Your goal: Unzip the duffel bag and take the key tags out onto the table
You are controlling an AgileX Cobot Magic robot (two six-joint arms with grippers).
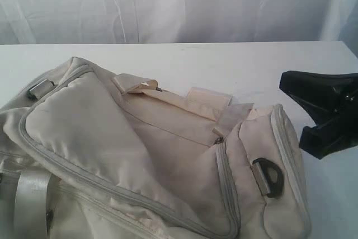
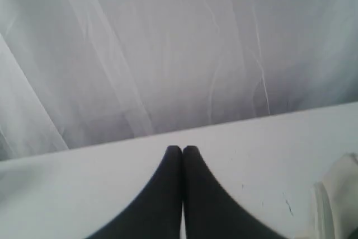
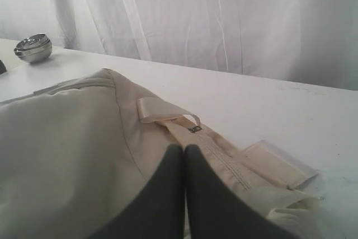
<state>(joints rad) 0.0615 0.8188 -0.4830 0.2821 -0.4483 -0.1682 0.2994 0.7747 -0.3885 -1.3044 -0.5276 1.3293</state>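
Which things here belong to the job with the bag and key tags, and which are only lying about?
For the job: duffel bag, table, left gripper, right gripper, both shut. The key tags are not in view.

Only lying about: stacked metal bowls, white curtain behind.

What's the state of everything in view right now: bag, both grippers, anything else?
duffel bag: lying on the table, top zipper closed where it shows.
key tags: not in view.
left gripper: jaws shut, empty, above bare table.
right gripper: jaws shut, empty, by the bag.
steel bowls: stacked, upright, on the table apart from the bag.
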